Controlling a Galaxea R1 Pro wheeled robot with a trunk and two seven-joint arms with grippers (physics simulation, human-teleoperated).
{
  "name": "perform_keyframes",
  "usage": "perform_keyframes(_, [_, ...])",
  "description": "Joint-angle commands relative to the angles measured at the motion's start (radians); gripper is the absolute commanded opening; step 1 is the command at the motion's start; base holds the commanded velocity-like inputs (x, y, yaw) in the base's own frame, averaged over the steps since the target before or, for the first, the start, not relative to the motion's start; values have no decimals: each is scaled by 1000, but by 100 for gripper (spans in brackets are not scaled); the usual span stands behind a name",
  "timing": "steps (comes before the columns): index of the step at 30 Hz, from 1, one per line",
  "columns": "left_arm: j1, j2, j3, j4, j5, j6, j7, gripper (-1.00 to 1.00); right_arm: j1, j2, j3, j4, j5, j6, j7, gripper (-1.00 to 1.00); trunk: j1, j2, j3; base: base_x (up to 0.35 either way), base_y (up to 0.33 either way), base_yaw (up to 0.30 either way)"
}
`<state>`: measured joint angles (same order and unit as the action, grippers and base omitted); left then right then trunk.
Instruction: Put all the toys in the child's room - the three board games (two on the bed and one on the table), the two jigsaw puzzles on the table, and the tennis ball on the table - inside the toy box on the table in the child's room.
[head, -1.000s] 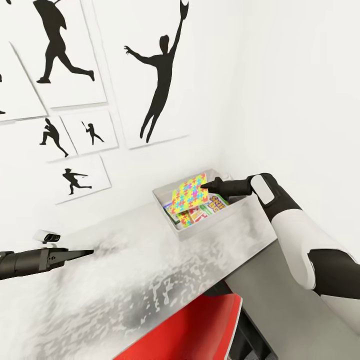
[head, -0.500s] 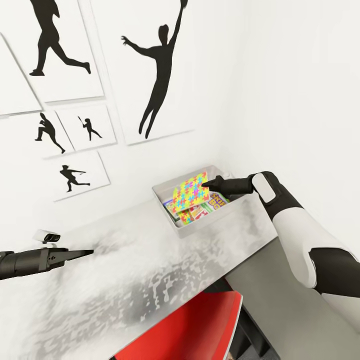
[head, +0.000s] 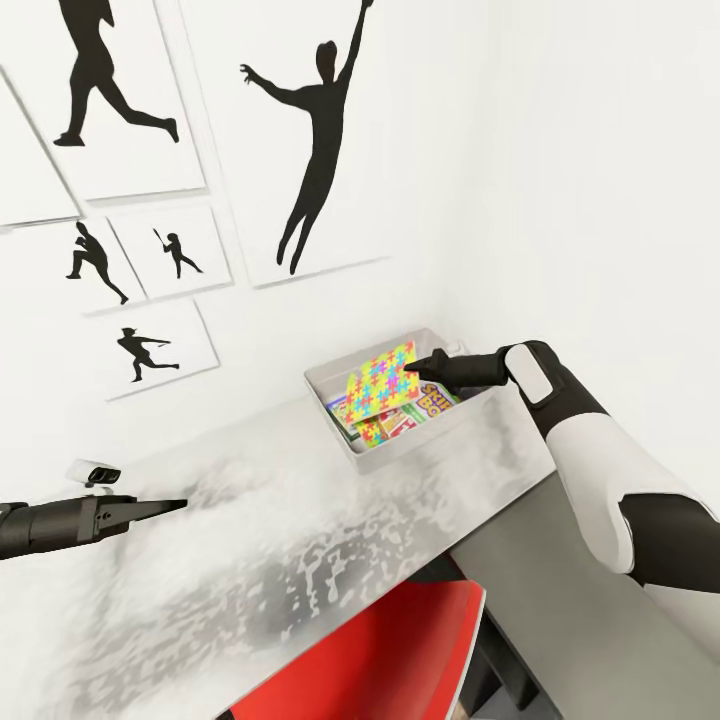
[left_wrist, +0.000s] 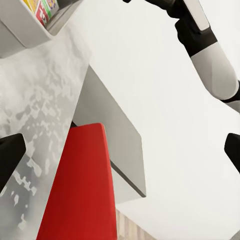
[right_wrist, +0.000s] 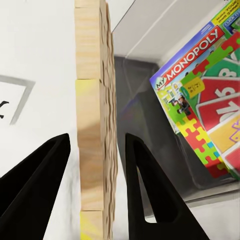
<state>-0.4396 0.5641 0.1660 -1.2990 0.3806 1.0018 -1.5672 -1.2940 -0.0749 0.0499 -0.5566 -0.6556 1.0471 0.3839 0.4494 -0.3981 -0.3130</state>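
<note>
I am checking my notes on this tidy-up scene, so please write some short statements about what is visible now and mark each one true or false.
1. The right end effector holds a thin mosaic-patterned jigsaw puzzle slab over the shallow light grey toy box. True.
2. The toy box is empty. False: a white Monopoly game box and a Skip-Bo game box lie inside it.
3. The held puzzle lies flat on the box floor. False: it stands tilted, on edge between the fingers.
4. The left end effector grips a tennis ball. False: it hangs over the pale grey desk top, holding nothing.
5. A red chair stands under the desk edge. True.
</note>
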Motion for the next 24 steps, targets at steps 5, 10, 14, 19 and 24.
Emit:
perform_keyframes(5, [-1, 0, 0, 0, 0, 11, -4, 100, -2, -2, 5, 1, 9, 0, 10, -100, 1, -2, -2, 0, 0, 0])
perform_keyframes(10, [-1, 0, 0, 0, 0, 11, -4, 100, -3, -2, 5, 1, 10, 0, 10, -100, 1, -2, -2, 0, 0, 0])
perform_keyframes(14, [-1, 0, 0, 0, 0, 11, -4, 100, -7, -2, 5, 1, 10, 0, 10, 100, 1, -2, -2, 0, 0, 0])
perform_keyframes(19, [-1, 0, 0, 0, 0, 11, -4, 100, -8, -2, 5, 1, 10, 0, 8, 100, 1, -2, -2, 0, 0, 0])
perform_keyframes(24, [-1, -1, 0, 0, 0, 11, -4, 100, -9, -3, 4, 1, 10, 0, 7, 100, 1, -2, -2, 0, 0, 0])
